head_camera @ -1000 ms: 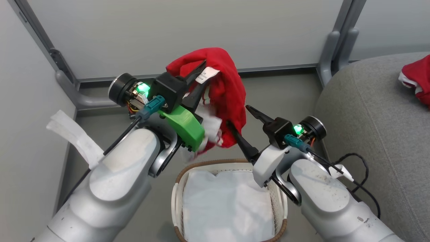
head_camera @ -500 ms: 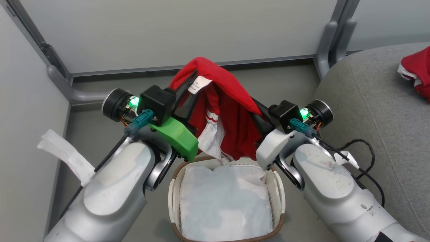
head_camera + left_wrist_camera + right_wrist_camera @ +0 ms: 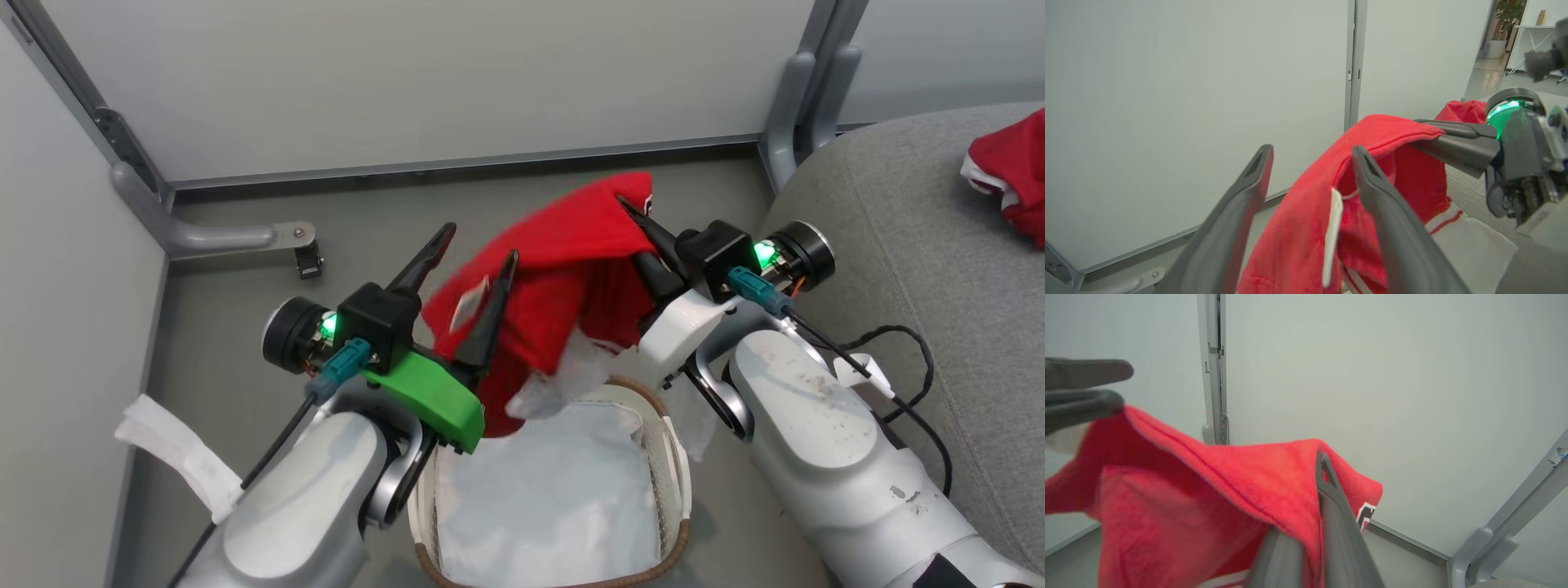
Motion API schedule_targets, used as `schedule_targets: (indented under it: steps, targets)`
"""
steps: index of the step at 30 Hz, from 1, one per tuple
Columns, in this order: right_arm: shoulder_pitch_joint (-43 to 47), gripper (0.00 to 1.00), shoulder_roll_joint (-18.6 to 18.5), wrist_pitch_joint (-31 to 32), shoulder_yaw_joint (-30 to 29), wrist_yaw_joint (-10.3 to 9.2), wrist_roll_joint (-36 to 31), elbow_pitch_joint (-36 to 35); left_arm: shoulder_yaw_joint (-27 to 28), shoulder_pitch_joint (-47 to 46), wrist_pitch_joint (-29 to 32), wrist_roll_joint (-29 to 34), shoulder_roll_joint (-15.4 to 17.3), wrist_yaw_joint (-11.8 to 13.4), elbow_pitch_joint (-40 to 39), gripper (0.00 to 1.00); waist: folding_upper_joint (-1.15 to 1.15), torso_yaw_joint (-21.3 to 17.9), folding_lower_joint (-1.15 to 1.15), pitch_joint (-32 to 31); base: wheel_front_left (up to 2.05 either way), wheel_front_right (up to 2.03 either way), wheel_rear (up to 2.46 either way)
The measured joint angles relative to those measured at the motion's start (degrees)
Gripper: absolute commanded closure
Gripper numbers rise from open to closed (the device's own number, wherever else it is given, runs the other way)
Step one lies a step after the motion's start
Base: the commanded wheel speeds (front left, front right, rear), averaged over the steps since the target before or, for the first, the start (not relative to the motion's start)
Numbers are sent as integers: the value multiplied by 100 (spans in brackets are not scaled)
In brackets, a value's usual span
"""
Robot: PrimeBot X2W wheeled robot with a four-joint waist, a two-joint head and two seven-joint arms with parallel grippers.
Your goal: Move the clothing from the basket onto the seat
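Note:
A red garment of the clothing (image 3: 563, 278) hangs in the air above the basket (image 3: 684, 500). My right gripper (image 3: 635, 211) is shut on its upper edge; in the right wrist view the fingers (image 3: 1331, 506) pinch the red cloth (image 3: 1208, 486). My left gripper (image 3: 481, 243) stands open to the left of it, its fingers (image 3: 1237, 212) spread apart. The cloth (image 3: 1294, 228) and its white tag lie loosely against the inner finger. The grey seat (image 3: 898, 245) lies at the right, with another red garment (image 3: 1008, 175) on it.
The basket holds a white cloth liner (image 3: 547, 498). Grey partition walls with metal posts (image 3: 788, 106) close off the back and the left. A floor bracket (image 3: 245, 238) sits at the back left. A black cable (image 3: 914, 359) loops beside my right forearm.
My right gripper has shut on the garment and carried it right, toward the seat. My left gripper has opened, let go of it and dropped back toward the lower left.

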Motion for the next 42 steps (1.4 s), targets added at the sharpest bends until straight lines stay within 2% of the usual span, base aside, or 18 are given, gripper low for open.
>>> schedule_targets:
  steps: [15, 26, 35, 42]
  targets:
    - [152, 100, 0, 0, -706, 0, -461, -170, -246, 796, -367, 82, -133, 30, 280, 0, 0, -210, 0, -38, 0, 0, 0]
    - [361, 100, -1, 0, -1021, 0, -647, -330, -186, 1014, -431, 278, -270, -124, 377, 0, 0, -532, 0, -32, 0, 0, 0]
    - [435, 100, 0, 0, -1210, 0, -854, -592, -45, 1155, -439, 541, -314, -189, 278, 0, 0, -1095, 0, 56, 0, 0, 0]
    - [495, 100, -5, 1, -1370, 0, -943, -813, 23, 1089, -439, 714, -334, -243, 255, 0, 0, -1710, 0, 237, 0, 0, 0]
